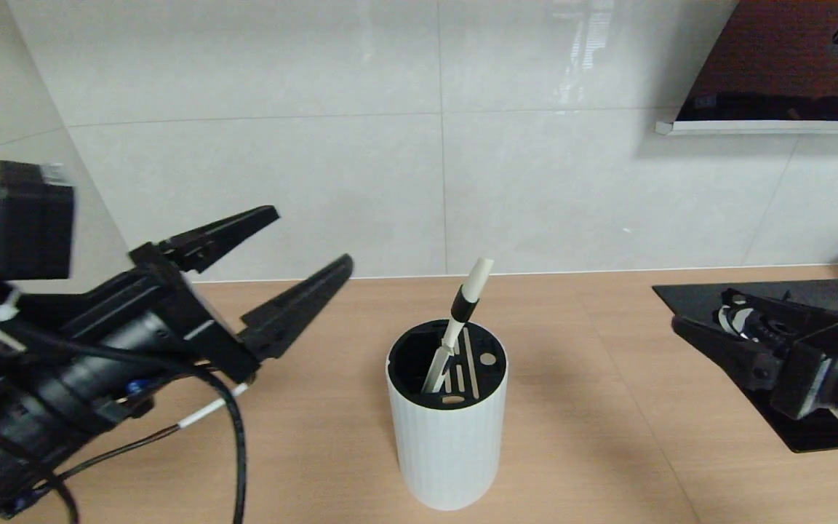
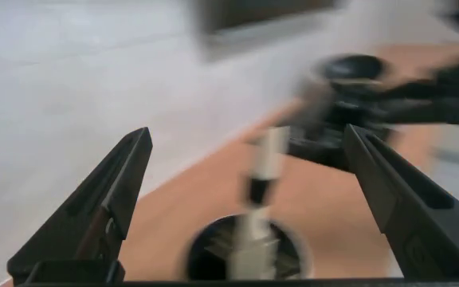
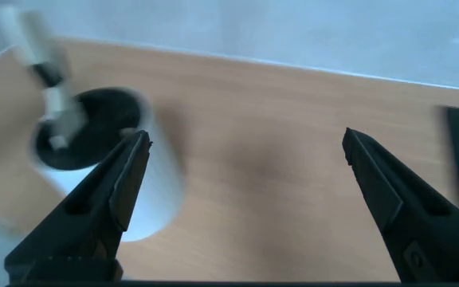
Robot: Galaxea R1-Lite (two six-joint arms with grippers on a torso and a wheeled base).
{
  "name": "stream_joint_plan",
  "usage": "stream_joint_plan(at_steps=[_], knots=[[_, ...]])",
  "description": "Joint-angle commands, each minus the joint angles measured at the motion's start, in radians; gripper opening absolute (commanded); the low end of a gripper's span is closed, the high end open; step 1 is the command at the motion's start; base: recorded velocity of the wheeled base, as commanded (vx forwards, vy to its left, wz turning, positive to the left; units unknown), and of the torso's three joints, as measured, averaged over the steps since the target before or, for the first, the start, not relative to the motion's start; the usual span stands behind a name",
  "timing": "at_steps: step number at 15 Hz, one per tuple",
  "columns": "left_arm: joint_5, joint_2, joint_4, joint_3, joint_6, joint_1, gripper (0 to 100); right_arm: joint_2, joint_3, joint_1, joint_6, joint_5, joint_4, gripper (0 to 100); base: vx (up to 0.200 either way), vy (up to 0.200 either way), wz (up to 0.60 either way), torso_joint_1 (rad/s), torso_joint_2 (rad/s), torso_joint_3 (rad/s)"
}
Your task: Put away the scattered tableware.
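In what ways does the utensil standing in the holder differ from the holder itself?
The holder is a wide ribbed cylinder; the utensil is thin. The holder stands upright on the counter; the utensil sits tilted in it. The holder's top is black with slots; the utensil has only a black band. Both are mainly white.

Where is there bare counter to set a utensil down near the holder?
Bare counter lies between the white holder and the black cooktop, and behind the holder up to the wall. Left of the holder is wood, but the open left end effector hangs above it. The right end effector crowds the cooktop's edge.
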Motion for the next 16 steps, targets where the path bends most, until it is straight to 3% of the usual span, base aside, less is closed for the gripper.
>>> stream_joint_plan(at_steps=[1, 2, 3, 4, 6, 8, 9, 10, 11, 13, 14, 16], knots=[[0.032, -0.280, 0.060, 0.147, 0.000, 0.203, 100, -0.215, 0.103, -0.127, -0.012, -0.016, 0.010, 100, 0.000, 0.000, 0.00, 0.000, 0.00, 0.000], [0.034, -0.395, 0.151, 0.229, 0.008, 0.315, 100, -0.335, 0.155, -0.172, -0.047, -0.037, 0.041, 100, 0.000, 0.000, 0.00, 0.000, 0.00, 0.000], [0.034, -0.497, 0.225, 0.284, 0.006, 0.379, 100, -0.436, 0.181, -0.218, -0.074, -0.070, 0.083, 100, 0.000, 0.000, 0.00, 0.000, 0.00, 0.000], [0.034, -0.560, 0.274, 0.312, 0.006, 0.401, 100, -0.501, 0.187, -0.249, -0.087, -0.094, 0.117, 100, 0.000, 0.000, 0.00, 0.000, 0.00, 0.000], [0.035, -0.938, 0.605, 0.374, 0.008, 0.416, 100, -0.829, 0.153, -0.356, -0.166, -0.171, 0.370, 100, 0.000, 0.000, 0.00, 0.000, 0.00, 0.000], [0.035, -1.312, 1.070, 0.322, 0.009, 0.425, 100, -1.065, 0.037, -0.425, -0.166, -0.180, 0.703, 100, 0.000, 0.000, 0.00, 0.000, 0.00, 0.000], [0.047, -1.367, 1.191, 0.302, 0.003, 0.484, 100, -1.082, 0.008, -0.456, -0.148, -0.183, 0.766, 100, 0.000, 0.000, 0.00, 0.000, 0.00, 0.000], [0.077, -1.367, 1.188, 0.302, -0.011, 0.474, 100, -1.091, -0.003, -0.471, -0.119, -0.182, 0.766, 100, 0.000, 0.000, 0.00, 0.000, 0.00, 0.000], [0.136, -1.367, 1.142, 0.324, -0.058, 0.473, 100, -1.116, -0.003, -0.482, -0.097, -0.183, 0.769, 100, 0.000, 0.000, 0.00, 0.000, 0.00, 0.000], [0.136, -1.367, 1.126, 0.382, -0.043, 0.473, 100, -1.156, 0.044, -0.499, -0.102, -0.205, 0.785, 100, 0.000, 0.000, 0.00, 0.000, 0.00, 0.000], [0.161, -1.367, 1.130, 0.411, -0.012, 0.473, 100, -1.156, 0.060, -0.499, -0.082, -0.258, 0.785, 100, 0.000, 0.000, 0.00, 0.000, 0.00, 0.000], [0.239, -1.367, 1.182, 0.411, -0.014, 0.473, 100, -1.156, 0.112, -0.499, -0.030, -0.283, 0.783, 100, 0.000, 0.000, 0.00, 0.000, 0.00, 0.000]])
